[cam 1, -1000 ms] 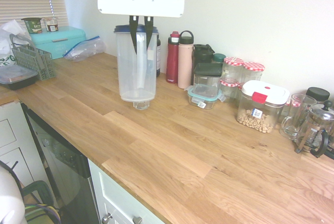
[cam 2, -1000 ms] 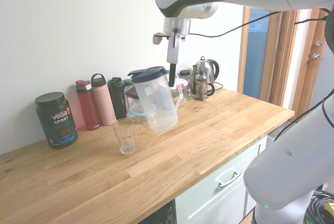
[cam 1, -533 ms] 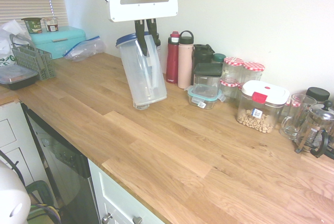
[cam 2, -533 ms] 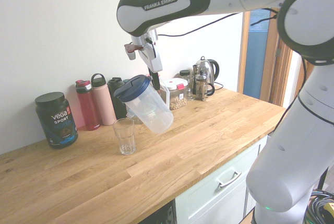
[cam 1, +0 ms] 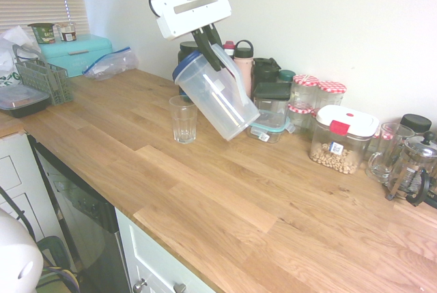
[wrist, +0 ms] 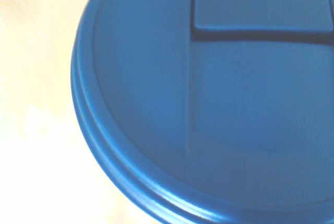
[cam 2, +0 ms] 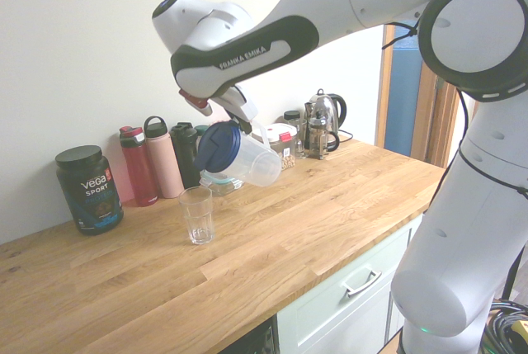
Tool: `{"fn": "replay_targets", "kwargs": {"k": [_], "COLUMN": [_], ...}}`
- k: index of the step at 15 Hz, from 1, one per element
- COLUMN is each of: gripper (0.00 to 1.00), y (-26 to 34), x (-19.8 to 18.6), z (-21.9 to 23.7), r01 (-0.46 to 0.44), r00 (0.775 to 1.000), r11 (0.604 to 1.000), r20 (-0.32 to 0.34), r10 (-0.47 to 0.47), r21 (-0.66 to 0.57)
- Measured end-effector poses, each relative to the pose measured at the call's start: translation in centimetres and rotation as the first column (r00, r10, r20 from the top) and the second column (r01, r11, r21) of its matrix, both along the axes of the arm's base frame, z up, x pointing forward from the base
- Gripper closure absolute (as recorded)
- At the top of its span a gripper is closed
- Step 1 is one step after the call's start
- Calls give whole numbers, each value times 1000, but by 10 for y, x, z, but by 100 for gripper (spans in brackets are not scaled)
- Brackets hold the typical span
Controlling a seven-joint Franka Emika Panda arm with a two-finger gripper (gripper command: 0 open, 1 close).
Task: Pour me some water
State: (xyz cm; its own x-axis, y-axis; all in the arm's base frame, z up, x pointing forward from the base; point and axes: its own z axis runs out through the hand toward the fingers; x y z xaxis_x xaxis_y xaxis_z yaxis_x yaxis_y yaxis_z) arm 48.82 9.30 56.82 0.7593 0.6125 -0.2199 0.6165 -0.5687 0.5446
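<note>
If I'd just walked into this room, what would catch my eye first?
Probably the big clear pitcher with its dark blue lid, tipped over in the air in the grip of the robot's gripper. Below its lid end, a clear drinking glass stands upright on the wooden counter. Behind, near the wall, a pink bottle stands beside a red one.

From the first exterior view, I see bare worktop [cam 1: 205, 204] from centre to lower right. The glass [cam 1: 183, 121] stands just beside the tilted pitcher [cam 1: 215, 95]; bottles [cam 1: 244, 67] and lidded containers [cam 1: 272, 105] block the way behind.
</note>
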Motion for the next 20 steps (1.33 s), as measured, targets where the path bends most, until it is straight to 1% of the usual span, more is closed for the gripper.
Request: {"fn": "replay_targets", "kwargs": {"k": [4,7,13,17,20], "gripper": [100,100,100,100,100], "y": [17,32,62,68,71], "x": [1,4,23,31,34], "z": [-24,-32,-31,-29,-33], "r01": [-57,-86,-96,-98,-101], "r00": [998,996,994,994,994], "r11": [995,989,966,955,954], "r20": [-1,-1,27,25,16], "r10": [57,87,105,110,110], "r21": [-78,-117,-239,-281,-284]}}
